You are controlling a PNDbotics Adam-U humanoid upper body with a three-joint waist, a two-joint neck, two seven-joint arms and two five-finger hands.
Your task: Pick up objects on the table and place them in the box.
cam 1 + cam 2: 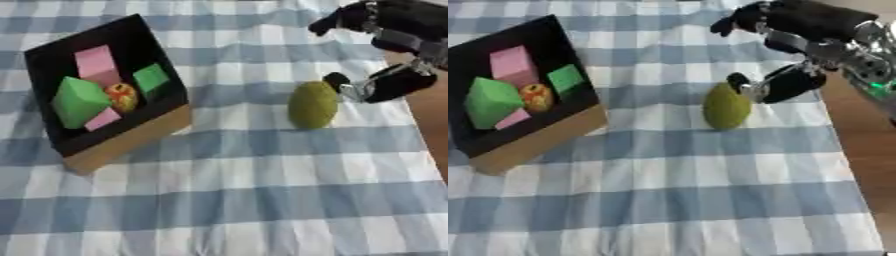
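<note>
Tablecloth [262,200]: blue and white check, covering nearly the whole frame; a strip of brown bare table [859,150] shows along the right edge.

Box [131,137]: black inside, tan cardboard outer wall, set askew in the upper left of the frame. It holds five items, listed below in their places.

Right hand [785,82]: black with silver joints, entering from the upper right corner. Its fingers [737,22] are spread and relaxed, clasping nothing; the thumb tip sits just beside the upper right edge of the olive object, and whether it touches cannot be told. The left hand shows in neither view.

Olive-green object [313,105]: egg-shaped, standing on the cloth right of centre, well apart from the box, directly left of the right hand.

Large green block [79,101]: angular, in the left part of the box.

Pink block [96,65]: rectangular, in the upper part of the box, above the large green block.

Small green block [150,77]: cube-like, toward the right side of the box, near the pink block.

Orange and yellow round object [122,96]: in the box's middle, between the two green blocks.

Small pink piece [102,119]: flat, in the lower part of the box, just below the large green block.
</note>
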